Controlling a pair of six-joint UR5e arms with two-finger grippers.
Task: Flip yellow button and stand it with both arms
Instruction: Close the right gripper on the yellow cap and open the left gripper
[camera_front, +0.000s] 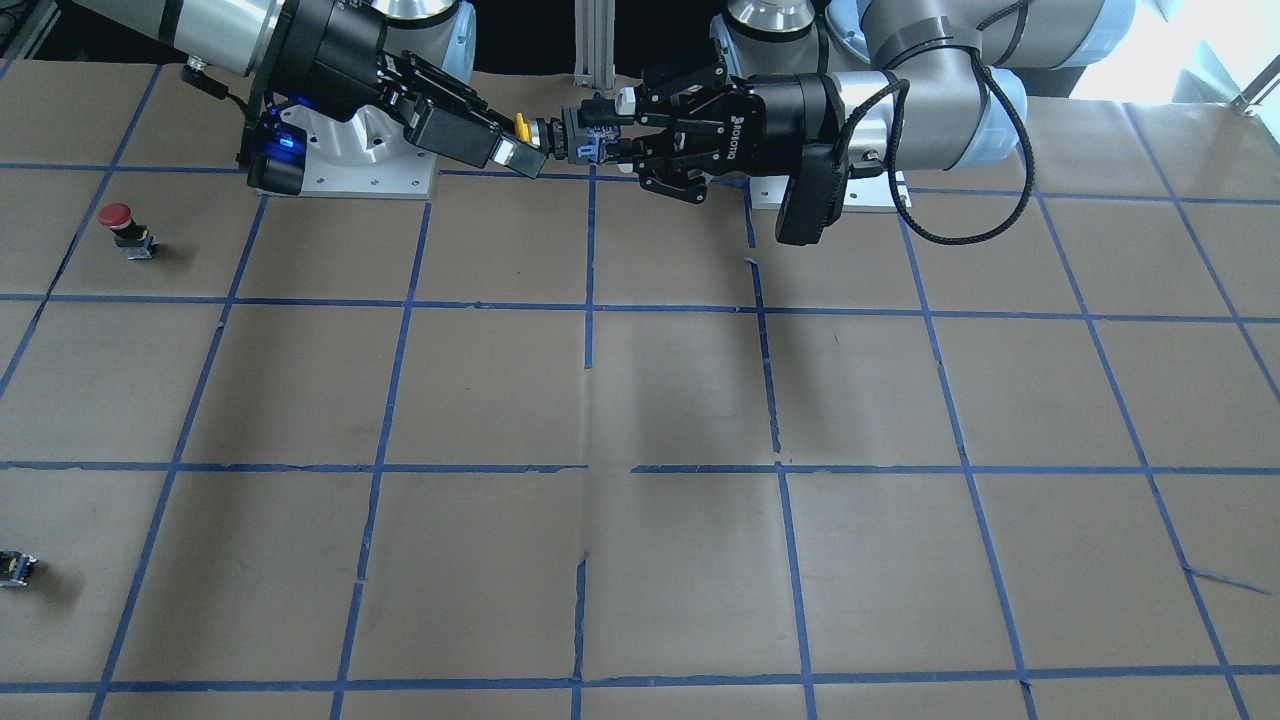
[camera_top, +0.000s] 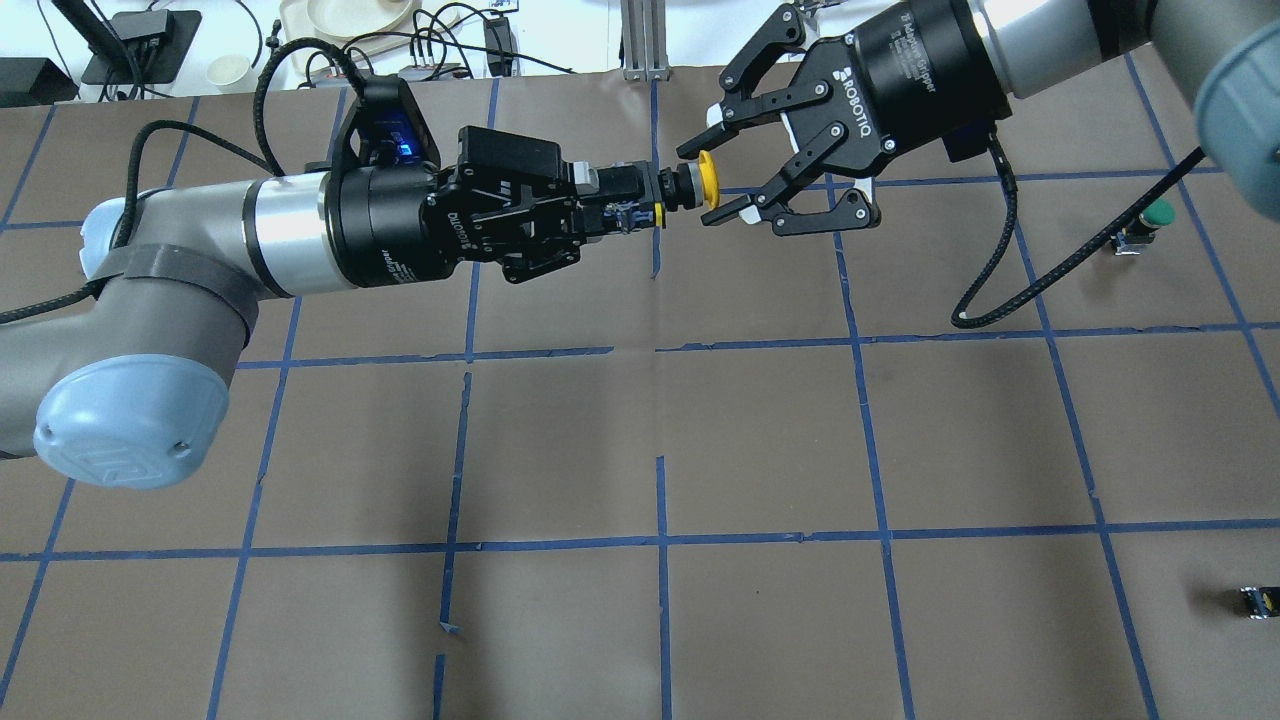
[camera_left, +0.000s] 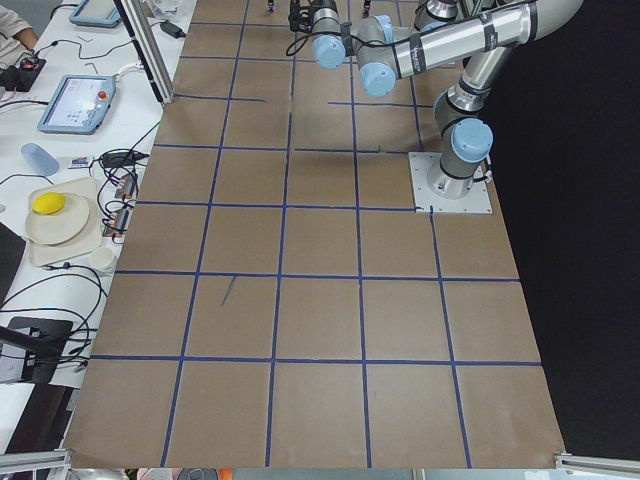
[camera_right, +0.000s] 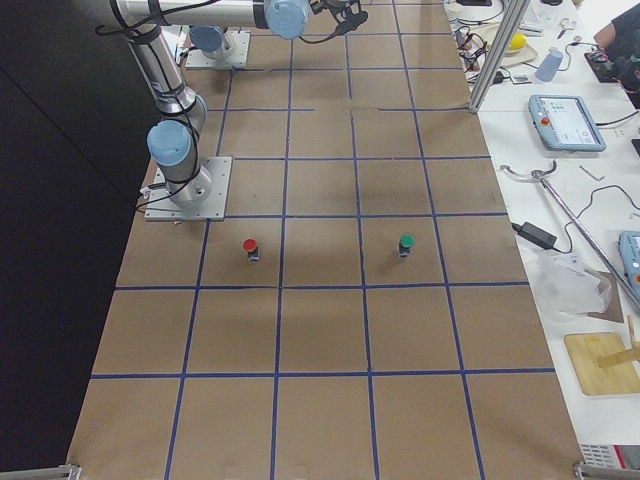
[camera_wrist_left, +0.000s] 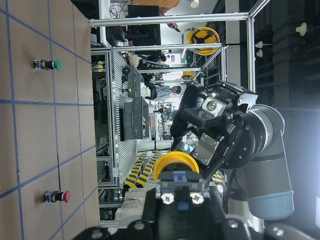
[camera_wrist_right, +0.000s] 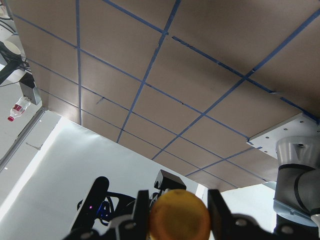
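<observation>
Up above the table (camera_top: 760, 440), both arms stretch out wrist to wrist, the left gripper level, the right one slanting down. And the left gripper (camera_top: 622, 206) is clamped tight on the block end of the yellow button (camera_top: 707, 181), holding it sideways in mid-air, cap outward. The right gripper (camera_top: 716, 166) is spread wide, fingers straddling the cap, not gripping.

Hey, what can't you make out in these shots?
- Front view: yellow button cap mostly hidden behind a finger of the right gripper.
- Right wrist view: cap blurred, too close; body hidden behind it.
- Side views: handover tiny, at the very top edge.
- Small block: cut by the front view's left edge, tiny overhead.
</observation>
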